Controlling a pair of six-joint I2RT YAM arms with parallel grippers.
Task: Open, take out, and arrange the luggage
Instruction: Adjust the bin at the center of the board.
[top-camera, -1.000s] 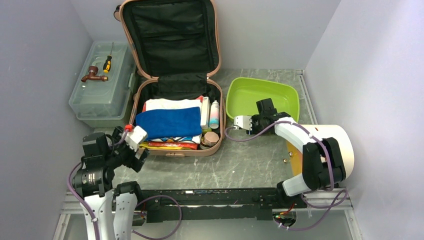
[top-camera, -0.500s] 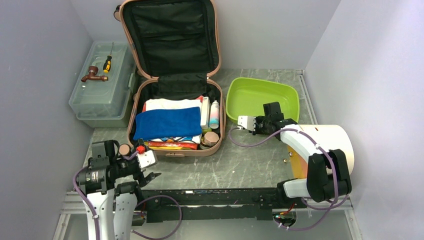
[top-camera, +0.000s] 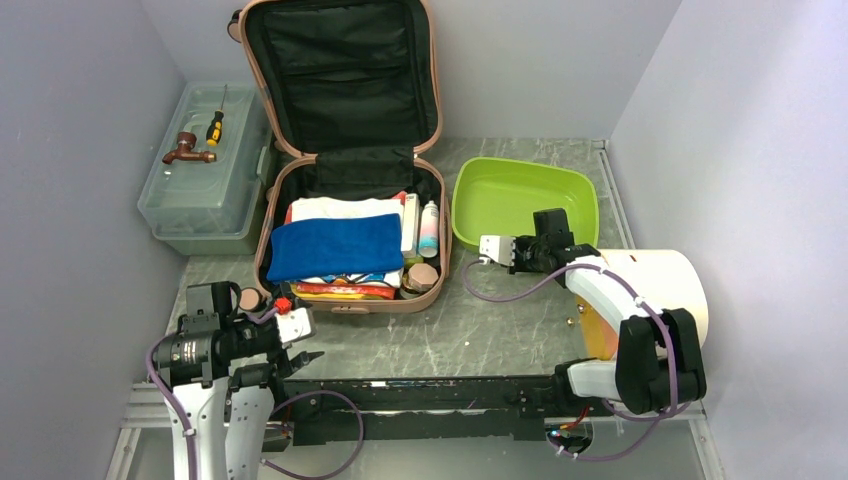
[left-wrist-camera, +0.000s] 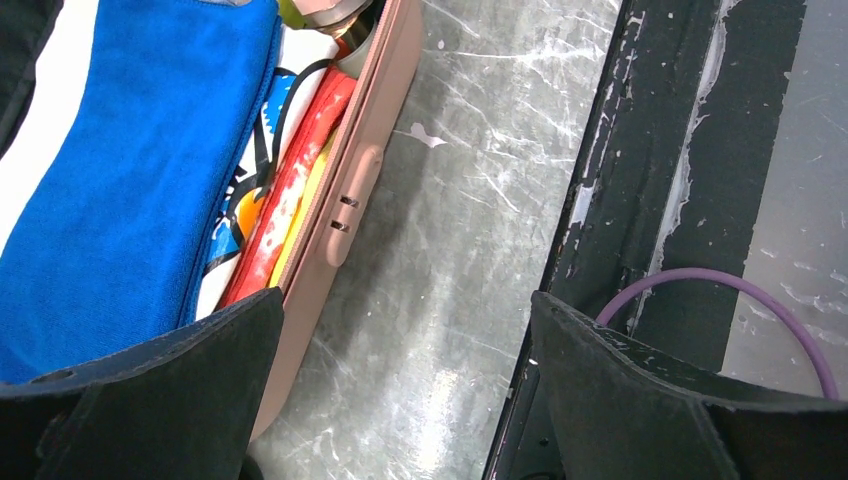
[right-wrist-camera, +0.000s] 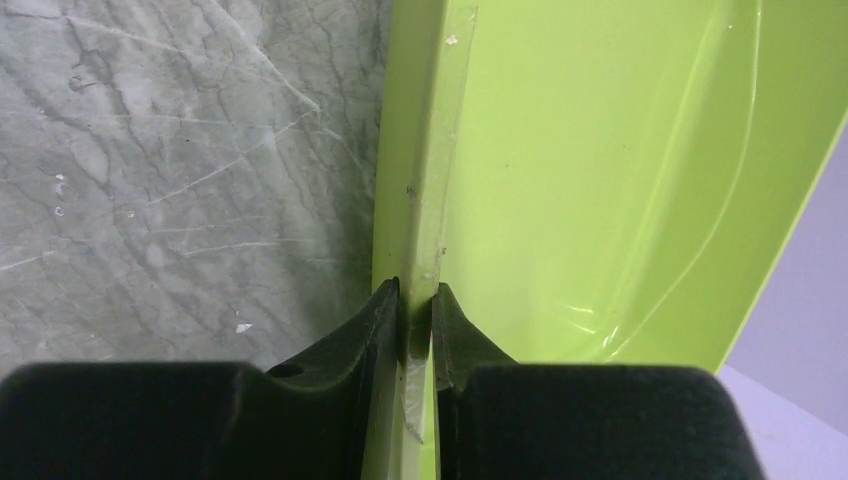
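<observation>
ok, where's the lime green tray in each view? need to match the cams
Top external: lime green tray right of the luggage, right end effector at its near-left rim.
Left wrist: not in it.
Right wrist: fills the right half; its rim runs up the centre, pinched in that end effector.
Shared landmark: grey marbled table, in all three.

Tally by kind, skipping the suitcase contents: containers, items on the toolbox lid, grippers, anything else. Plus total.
Containers: 3 (luggage, toolbox, lime green tray)
Items on toolbox lid: 2 (screwdriver, brown tap)
Grippers: 2 (left gripper open, right gripper pinching the tray rim)
Other: 1 (white cylinder)
Total: 8
</observation>
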